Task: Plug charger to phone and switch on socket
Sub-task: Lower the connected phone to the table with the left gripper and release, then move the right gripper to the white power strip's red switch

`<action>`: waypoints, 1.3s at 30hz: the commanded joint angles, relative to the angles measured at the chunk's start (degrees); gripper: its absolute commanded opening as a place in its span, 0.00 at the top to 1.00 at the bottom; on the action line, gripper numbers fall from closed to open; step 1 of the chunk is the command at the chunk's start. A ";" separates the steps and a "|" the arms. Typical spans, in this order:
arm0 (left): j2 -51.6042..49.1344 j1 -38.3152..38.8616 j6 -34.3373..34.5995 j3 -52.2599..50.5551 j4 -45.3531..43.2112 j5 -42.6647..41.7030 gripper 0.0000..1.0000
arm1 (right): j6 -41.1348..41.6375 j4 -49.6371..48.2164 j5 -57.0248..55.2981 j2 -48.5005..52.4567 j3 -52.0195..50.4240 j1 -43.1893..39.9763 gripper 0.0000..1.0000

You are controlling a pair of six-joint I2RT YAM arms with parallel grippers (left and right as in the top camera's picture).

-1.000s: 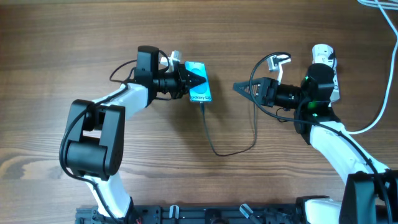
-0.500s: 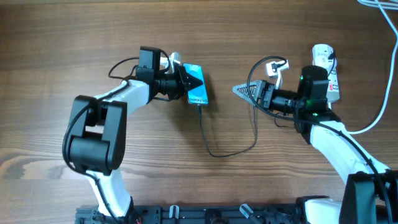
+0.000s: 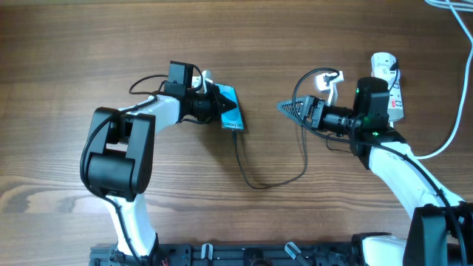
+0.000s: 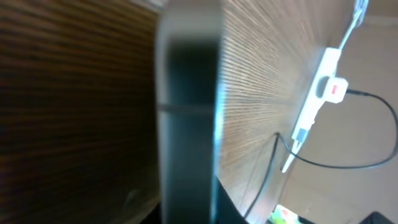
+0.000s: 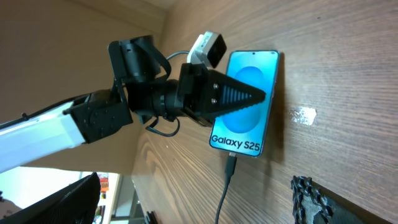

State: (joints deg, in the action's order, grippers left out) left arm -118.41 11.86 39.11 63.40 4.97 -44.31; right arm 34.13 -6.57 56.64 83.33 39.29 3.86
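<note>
The left end effector point(image 5: 261, 96) pinches the phone point(image 5: 252, 62) on the bench point(image 3: 74, 59); the right wrist view shows the charger point(image 5: 229, 171) plugged into it. The left wrist view catches the socket point(image 4: 314, 106). The right end effector point(image 3: 281, 106) is open.

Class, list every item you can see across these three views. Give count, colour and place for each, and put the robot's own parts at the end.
phone: one, blue-teal screen, left of centre, between the left gripper's fingers.
charger: one, thin black cable, plugged into the phone's lower end and looping across the table's middle.
socket: one, white with a red switch, far right, partly behind the right arm.
white cable: at least one, along the right edge.
table: one, brown wood, under everything.
left gripper: one, black, closed on the phone.
right gripper: one, dark, right of centre, holding nothing; the jaws are open.
</note>
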 commanded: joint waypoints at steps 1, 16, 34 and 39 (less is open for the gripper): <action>-1.51 -0.11 -0.33 0.59 1.18 3.85 0.59 | -2.47 1.62 -1.40 -1.09 1.27 -0.17 0.00; -1.49 -1.33 -0.35 0.59 12.31 14.73 0.00 | -8.92 15.02 -12.96 -10.93 1.81 -0.17 0.00; 5.64 -11.45 -3.21 0.61 23.56 18.67 0.00 | -15.26 40.26 -47.95 -10.80 18.47 -4.90 0.00; 12.28 -11.34 -7.43 0.61 24.37 18.75 0.00 | -16.00 39.34 -43.15 -7.67 18.49 -14.43 0.72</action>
State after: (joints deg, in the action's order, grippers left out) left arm -109.95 0.78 36.42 65.63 28.75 -31.35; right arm 19.03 33.50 12.97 72.97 56.77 -4.93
